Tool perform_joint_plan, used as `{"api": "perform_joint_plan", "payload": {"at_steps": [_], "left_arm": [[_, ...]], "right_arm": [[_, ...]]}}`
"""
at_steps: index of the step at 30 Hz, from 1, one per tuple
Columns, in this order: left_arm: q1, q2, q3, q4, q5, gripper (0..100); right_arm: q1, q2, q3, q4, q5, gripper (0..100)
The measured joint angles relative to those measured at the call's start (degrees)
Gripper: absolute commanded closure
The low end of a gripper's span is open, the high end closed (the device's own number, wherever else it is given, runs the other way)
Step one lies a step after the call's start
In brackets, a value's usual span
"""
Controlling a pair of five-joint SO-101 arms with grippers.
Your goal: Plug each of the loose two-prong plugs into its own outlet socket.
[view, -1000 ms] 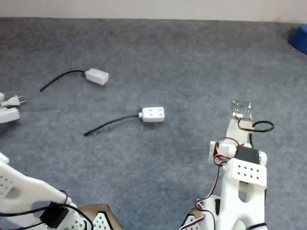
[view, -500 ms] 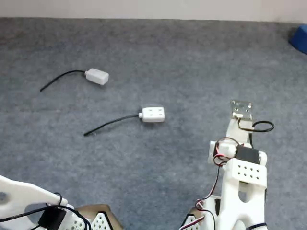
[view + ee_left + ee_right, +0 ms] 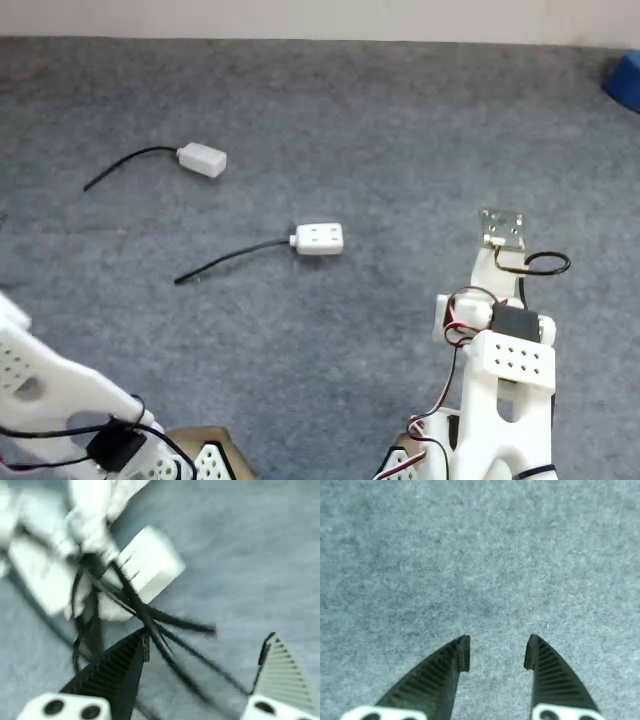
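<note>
The left arm (image 3: 50,385) dips, then lifts again, drawing back leftward, farther from the far socket (image 3: 202,159).

text: none legible | labels: none (left wrist view blurred, perhaps hiding some) | numbers: none

grey carpet (image 3: 400,120), blue object (image 3: 626,80) at edge

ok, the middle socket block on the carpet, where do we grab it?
Probably from above, closing on the two long sides of the socket block. It lies flat, slots up, with its cord leaving one short end, so the side walls are free.
</note>
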Motion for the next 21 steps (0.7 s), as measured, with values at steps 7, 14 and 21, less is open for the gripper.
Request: {"api": "perform_joint_plan", "payload": {"at_steps": [7,14,21], "left_arm": [[11.5,-4.2,0.0,6.2,-0.2,65],[12.3,-7.6,-0.2,6.7,1.9,65],[24.5,-6.0,-0.2,-2.5,6.2,65]], "right_arm": [[0.0,0.0,0.0,0.0,0.0,81.0],[0.0,0.0,0.0,0.0,0.0,81.0],[0.0,0.0,0.0,0.0,0.0,81.0]]}}
